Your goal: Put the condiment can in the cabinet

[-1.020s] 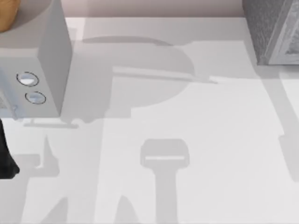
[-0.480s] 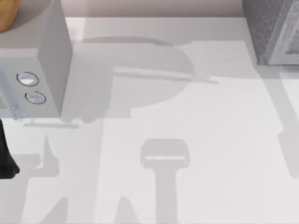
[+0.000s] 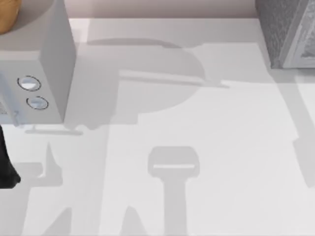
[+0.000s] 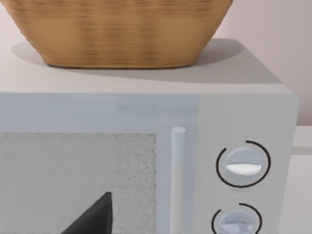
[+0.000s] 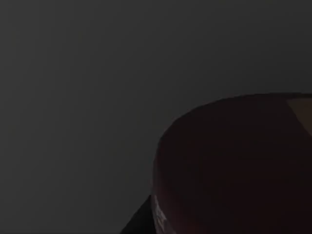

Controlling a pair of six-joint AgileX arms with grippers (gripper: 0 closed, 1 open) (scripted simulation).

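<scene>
The cabinet is a grey speckled box at the table's far right corner in the top view. The condiment can is hidden from me. The right wrist view is dark. My left arm shows as a black part at the table's left edge, in front of the microwave. In the left wrist view a black part of my left gripper points at the microwave's door.
A grey microwave with two round knobs stands at the far left, with a woven basket on top. The white tabletop carries only shadows across its middle.
</scene>
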